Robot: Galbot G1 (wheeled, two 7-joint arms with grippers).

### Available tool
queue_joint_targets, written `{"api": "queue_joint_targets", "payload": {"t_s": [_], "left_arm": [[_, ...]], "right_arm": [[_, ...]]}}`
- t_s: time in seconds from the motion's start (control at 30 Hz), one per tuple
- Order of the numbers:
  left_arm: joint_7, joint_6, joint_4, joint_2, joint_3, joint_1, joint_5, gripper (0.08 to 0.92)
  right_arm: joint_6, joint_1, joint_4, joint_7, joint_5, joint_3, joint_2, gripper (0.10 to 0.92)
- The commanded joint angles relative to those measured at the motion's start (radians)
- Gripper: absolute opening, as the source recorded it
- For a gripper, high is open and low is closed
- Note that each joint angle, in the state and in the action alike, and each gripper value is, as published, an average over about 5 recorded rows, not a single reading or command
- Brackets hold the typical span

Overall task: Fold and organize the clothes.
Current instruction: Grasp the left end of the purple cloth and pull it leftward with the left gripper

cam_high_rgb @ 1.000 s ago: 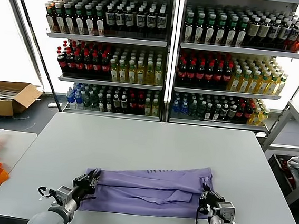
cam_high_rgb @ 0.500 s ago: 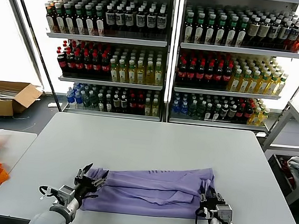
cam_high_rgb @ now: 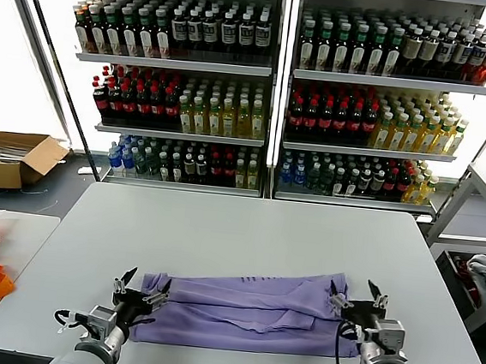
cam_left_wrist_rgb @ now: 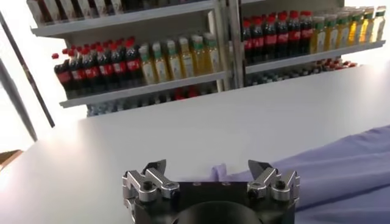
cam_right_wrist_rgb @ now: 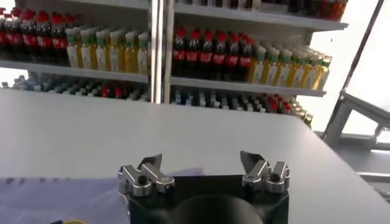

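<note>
lying folded into a long band across the near part of the grey table (cam_high_rgb: 246, 234), lavender t-shirt (cam_high_rgb: 248, 311); left gripper (cam_high_rgb: 141, 286) at its left end, fingers spread, holding nothing; right gripper (cam_high_rgb: 358, 298) at its right end, also spread and empty

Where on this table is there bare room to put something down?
The far half of the table, between the shirt and the edge facing the bottle shelves, is bare. Smaller bare strips lie beyond the shirt's two ends, toward the table's side edges. The near edge is crowded: the shirt, with the open left gripper and open right gripper at its ends.
</note>
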Motion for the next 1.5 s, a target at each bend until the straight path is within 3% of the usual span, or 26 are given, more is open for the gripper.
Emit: {"api": "queue_joint_targets", "payload": {"t_s": [0.03, 0.3, 0.8, 1.5], "left_arm": [[-0.06, 0.015, -0.009, -0.087, -0.025, 0.023, -0.056, 0.823], [-0.07, 0.023, -0.009, -0.125, -0.015, 0.03, -0.078, 0.823], [-0.064, 0.025, 0.036, -0.117, -0.037, 0.03, -0.103, 0.81], [-0.021, -0.003, 0.039, -0.104, -0.027, 0.056, -0.046, 0.23]], "right_arm": [[0.009, 0.016, 0.051, 0.01, 0.083, 0.086, -0.028, 0.822], [0.014, 0.03, 0.046, 0.02, 0.083, 0.066, -0.024, 0.823], [0.031, 0.019, 0.032, 0.014, 0.034, 0.014, -0.019, 0.823], [0.036, 0.046, 0.009, 0.017, 0.032, 0.007, -0.013, 0.823]]}}
